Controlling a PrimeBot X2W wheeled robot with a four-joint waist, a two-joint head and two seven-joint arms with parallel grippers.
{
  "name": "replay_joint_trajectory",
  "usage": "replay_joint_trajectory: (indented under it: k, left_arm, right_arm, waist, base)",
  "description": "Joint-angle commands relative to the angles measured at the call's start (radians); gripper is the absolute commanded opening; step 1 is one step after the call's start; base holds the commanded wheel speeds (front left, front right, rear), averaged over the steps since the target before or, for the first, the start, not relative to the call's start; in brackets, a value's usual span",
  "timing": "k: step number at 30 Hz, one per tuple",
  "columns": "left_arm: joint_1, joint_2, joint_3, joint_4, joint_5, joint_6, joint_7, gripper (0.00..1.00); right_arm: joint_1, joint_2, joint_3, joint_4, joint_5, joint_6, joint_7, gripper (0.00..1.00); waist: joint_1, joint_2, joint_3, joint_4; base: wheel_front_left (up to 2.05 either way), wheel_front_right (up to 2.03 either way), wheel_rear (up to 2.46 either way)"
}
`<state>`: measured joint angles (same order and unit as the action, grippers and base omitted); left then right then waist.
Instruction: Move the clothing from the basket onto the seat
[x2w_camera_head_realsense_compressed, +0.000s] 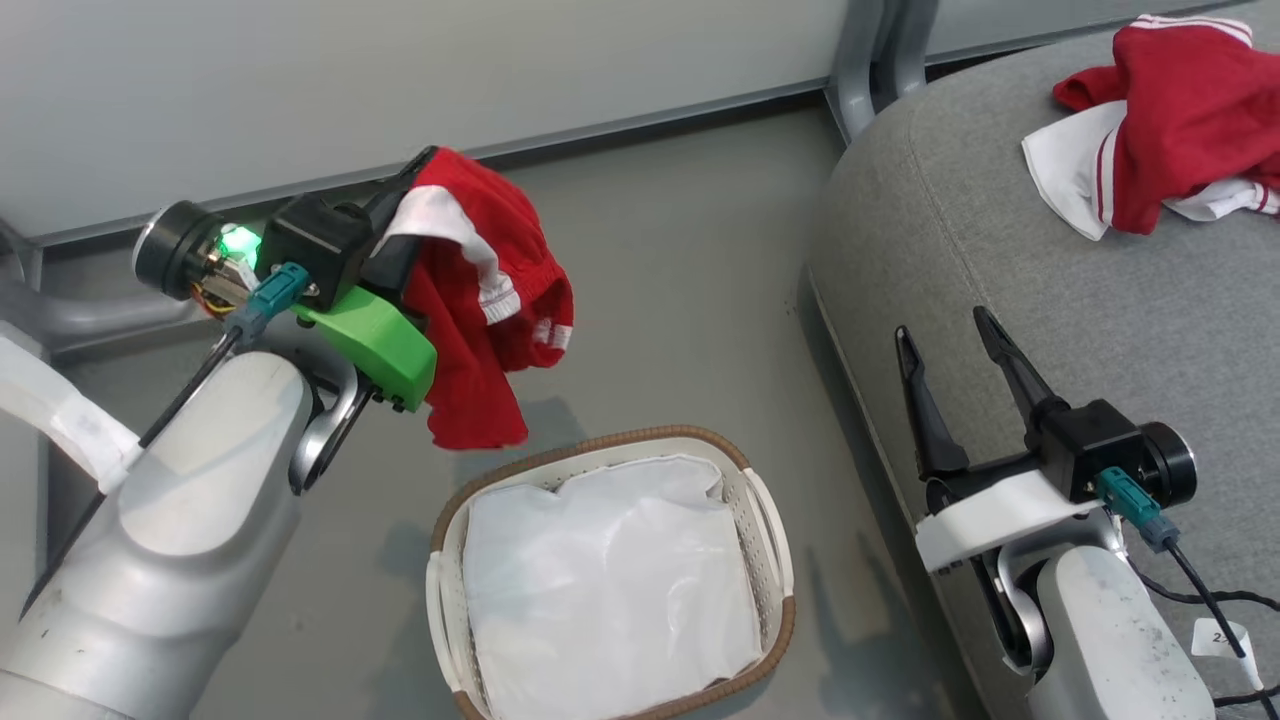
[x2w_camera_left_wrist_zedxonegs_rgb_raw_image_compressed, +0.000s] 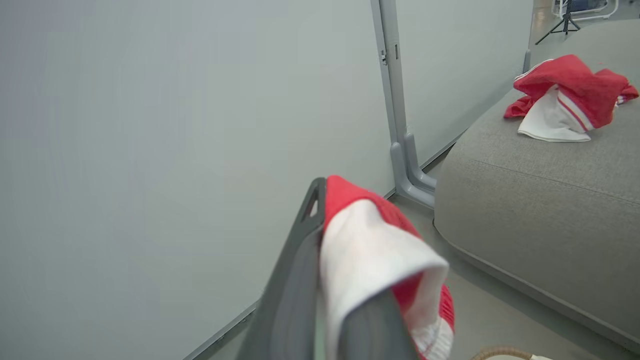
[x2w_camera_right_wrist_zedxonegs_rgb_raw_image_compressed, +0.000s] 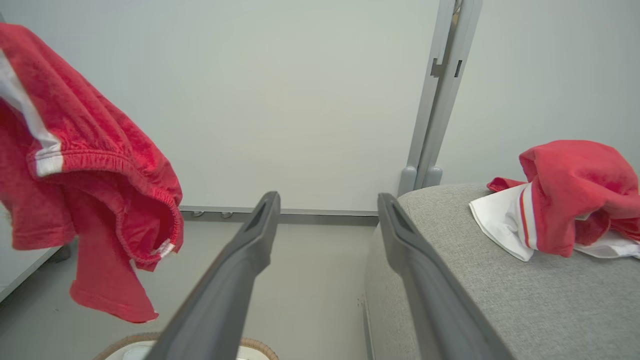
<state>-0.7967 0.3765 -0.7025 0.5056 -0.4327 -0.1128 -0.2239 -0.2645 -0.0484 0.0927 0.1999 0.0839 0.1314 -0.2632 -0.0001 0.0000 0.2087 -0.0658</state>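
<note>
My left gripper (x2w_camera_head_realsense_compressed: 415, 190) is shut on a red garment with white trim (x2w_camera_head_realsense_compressed: 480, 310), which hangs in the air above and to the left of the basket (x2w_camera_head_realsense_compressed: 765, 530). In the left wrist view the cloth (x2w_camera_left_wrist_zedxonegs_rgb_raw_image_compressed: 370, 240) is pinched between the fingers (x2w_camera_left_wrist_zedxonegs_rgb_raw_image_compressed: 295, 280). The basket holds a white liner cloth (x2w_camera_head_realsense_compressed: 610, 590). A second red and white garment (x2w_camera_head_realsense_compressed: 1170, 120) lies crumpled on the grey seat (x2w_camera_head_realsense_compressed: 1000, 260) at the far right. My right gripper (x2w_camera_head_realsense_compressed: 945, 335) stands open over the seat's near edge, nothing between its fingers (x2w_camera_right_wrist_zedxonegs_rgb_raw_image_compressed: 235, 270).
A pale wall panel (x2w_camera_head_realsense_compressed: 400, 70) with a grey metal post (x2w_camera_head_realsense_compressed: 880, 60) runs along the back. Grey floor (x2w_camera_head_realsense_compressed: 690, 280) lies between the wall, basket and seat. A black cable (x2w_camera_head_realsense_compressed: 1210, 600) trails from my right wrist.
</note>
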Motion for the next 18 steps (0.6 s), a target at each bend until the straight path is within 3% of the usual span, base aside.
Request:
replay_joint_trajectory:
  k: [1,11,18]
  left_arm:
    - [-0.024,0.008,0.005,-0.015,-0.004,0.009,0.008,0.0]
    - [-0.125,-0.007,-0.003,-0.096,0.005,0.009,0.073,0.0]
    - [-0.188,-0.062,-0.014,-0.113,-0.003,0.016,0.091,0.0]
  right_arm:
    - [0.018,-0.004,0.005,0.004,0.005,-0.001,-0.002,1.0]
    - [0.017,-0.004,0.046,0.012,0.013,-0.001,-0.002,1.0]
    - [-0.016,-0.004,0.114,0.023,0.01,-0.001,-0.002,1.0]
  waist:
    - [0.0001,0.0,-0.057,0.009]
    - [0.0001,0.0,-0.089,0.009]
    - [0.0001,0.0,-0.095,0.023]
  base:
    - [0.0,0.0,0.0]
    - [0.0,0.0,0.0]
    - [0.0,0.0,0.0]
